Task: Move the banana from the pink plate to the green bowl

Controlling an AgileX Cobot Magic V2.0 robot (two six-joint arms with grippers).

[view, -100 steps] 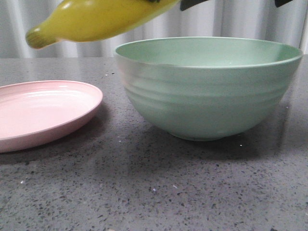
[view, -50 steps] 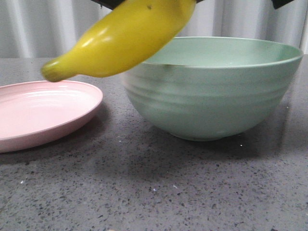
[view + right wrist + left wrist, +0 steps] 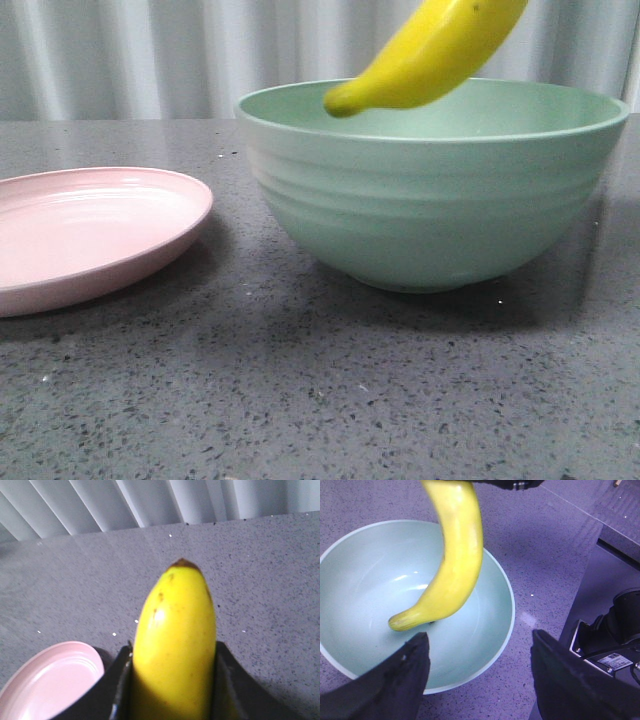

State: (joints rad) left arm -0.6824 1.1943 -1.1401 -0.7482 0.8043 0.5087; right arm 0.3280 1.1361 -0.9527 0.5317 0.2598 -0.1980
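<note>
We saw the banana (image 3: 436, 52) hanging in the air over the green bowl (image 3: 430, 205), tilted so that its lower end dipped just below the level of the bowl's rim in the front view while its upper part ran out of the top of the picture. From the left wrist view the banana (image 3: 453, 560) curved down across the open mouth of the green bowl (image 3: 485, 645), its lower end above the bowl's pale inside, and we could not tell whether it touched the bowl there. The right gripper (image 3: 172, 690) was clamped on the banana (image 3: 175, 645), its dark fingers (image 3: 120, 685) pressed against either side of the fruit, whose small brown tip pointed away from the camera. The left gripper (image 3: 480, 672) held nothing; its two black fingers (image 3: 405, 675) stood wide apart, well above the bowl and the banana's lower end. The pink plate (image 3: 90, 235) lay on the speckled grey table (image 3: 320, 400) to the left of the bowl, apart from it, with nothing on it. In the right wrist view a part of the pink plate (image 3: 45, 685) showed beside the gripper. A pale pleated curtain (image 3: 130, 55) hung behind the table.
</note>
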